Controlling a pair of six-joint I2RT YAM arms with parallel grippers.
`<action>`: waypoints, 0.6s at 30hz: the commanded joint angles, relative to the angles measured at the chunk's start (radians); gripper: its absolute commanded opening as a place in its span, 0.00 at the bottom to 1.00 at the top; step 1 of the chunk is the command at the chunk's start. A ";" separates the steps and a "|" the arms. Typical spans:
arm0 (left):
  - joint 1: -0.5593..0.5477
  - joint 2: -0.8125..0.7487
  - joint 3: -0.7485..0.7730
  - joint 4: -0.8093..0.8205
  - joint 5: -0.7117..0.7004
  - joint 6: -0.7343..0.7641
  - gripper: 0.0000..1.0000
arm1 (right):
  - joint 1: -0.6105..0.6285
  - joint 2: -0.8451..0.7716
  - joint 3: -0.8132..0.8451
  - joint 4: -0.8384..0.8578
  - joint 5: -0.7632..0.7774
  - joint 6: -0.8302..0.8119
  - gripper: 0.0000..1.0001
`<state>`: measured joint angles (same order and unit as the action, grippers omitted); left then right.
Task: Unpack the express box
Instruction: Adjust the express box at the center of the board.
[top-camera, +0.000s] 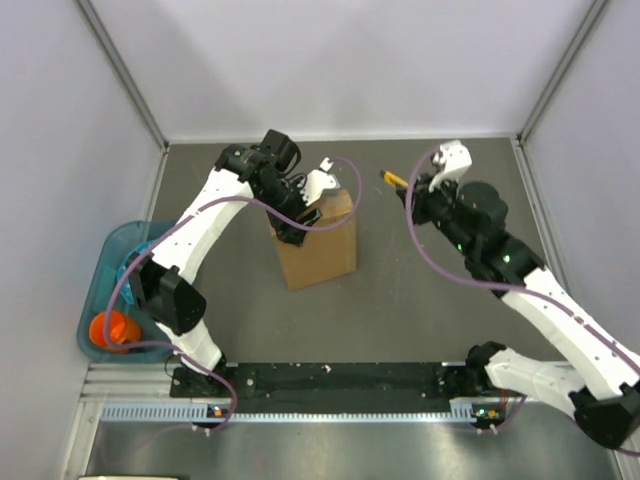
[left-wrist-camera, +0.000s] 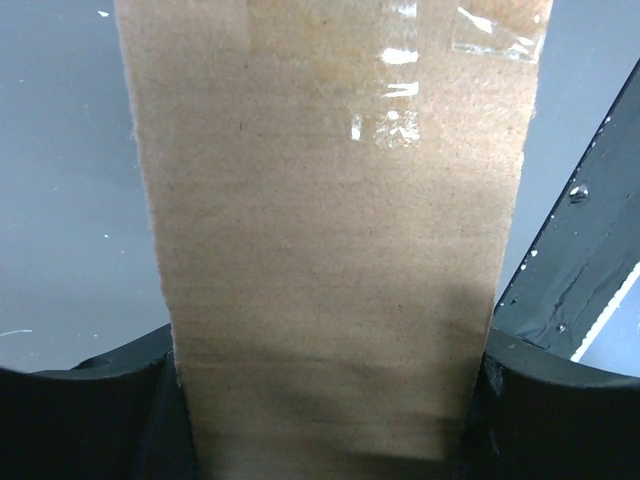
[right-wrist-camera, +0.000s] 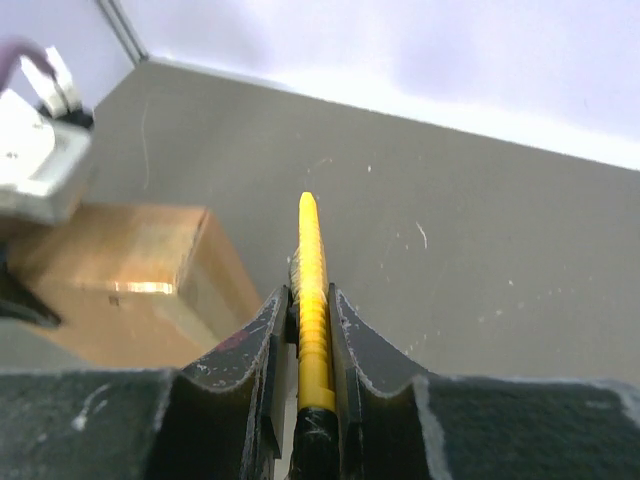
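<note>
Top external view first: the express box stands up on one narrow side in the middle of the bench, leaning a little. The left claw straddles its upper end. From the left wrist we see cardboard filling the whole gap, with a finger tight against each edge. Whether that claw truly bites or only brushes the board, we cannot tell.

Over on the right, the right claw is clenched on the yellow utility knife, held in the air well apart from the box. We can't tell whether any blade is out.

Here's our worry. That box has a slim footing, so a slack hold means the first push from the knife could tip or skid it. The clear tape lies close to the left claw, so a slipped stroke could reach those fingers or the purple cable. Cutting too deep could also damage whatever is packed inside.
</note>
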<state>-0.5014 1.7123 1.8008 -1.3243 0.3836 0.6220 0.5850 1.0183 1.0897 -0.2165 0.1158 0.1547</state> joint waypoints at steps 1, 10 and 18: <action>0.021 0.021 -0.058 -0.207 0.025 -0.022 0.43 | 0.114 -0.115 -0.163 0.098 0.151 -0.075 0.00; 0.089 0.081 -0.113 -0.210 -0.031 0.067 0.41 | 0.387 -0.218 -0.317 0.161 0.347 -0.104 0.00; 0.090 0.110 -0.129 -0.211 -0.023 0.113 0.40 | 0.446 -0.198 -0.343 0.265 0.409 -0.142 0.00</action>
<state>-0.4229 1.7092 1.7603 -1.2873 0.4606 0.6586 1.0199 0.8185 0.7441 -0.0841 0.4568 0.0517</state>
